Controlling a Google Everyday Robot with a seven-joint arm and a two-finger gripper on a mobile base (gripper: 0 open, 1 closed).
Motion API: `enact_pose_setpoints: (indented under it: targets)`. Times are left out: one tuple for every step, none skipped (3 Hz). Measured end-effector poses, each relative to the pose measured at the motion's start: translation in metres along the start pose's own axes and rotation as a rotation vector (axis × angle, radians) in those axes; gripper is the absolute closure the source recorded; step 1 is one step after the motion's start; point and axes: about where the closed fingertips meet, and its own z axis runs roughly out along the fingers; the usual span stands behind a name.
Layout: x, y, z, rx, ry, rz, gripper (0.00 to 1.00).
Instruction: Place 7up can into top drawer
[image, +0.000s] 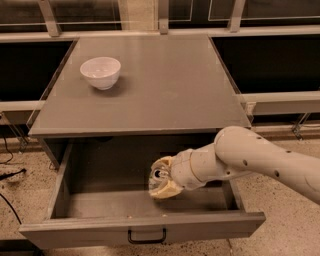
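The top drawer (75, 227) is pulled open below the grey tabletop, its dark handle (146, 236) at the front centre. My gripper (161, 178) reaches in from the right and sits low inside the drawer, right of centre. It is shut on the 7up can (158, 176), a small silvery can lying tilted between the cream fingers (165, 190), its top facing the camera. The can is close to the drawer floor; I cannot tell if it touches.
A white bowl (100, 72) stands on the tabletop (165, 85) at the back left. The white arm (260, 160) crosses the drawer's right side. Dark shelves and metal rails flank the cabinet. Cables lie on the speckled floor at left.
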Motion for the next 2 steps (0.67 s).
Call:
enact_pose_setpoints:
  targets:
    - [0.019, 0.001, 0.008, -0.002, 0.016, 0.009, 1.00]
    - [0.032, 0.002, 0.016, -0.001, 0.015, 0.006, 1.00]
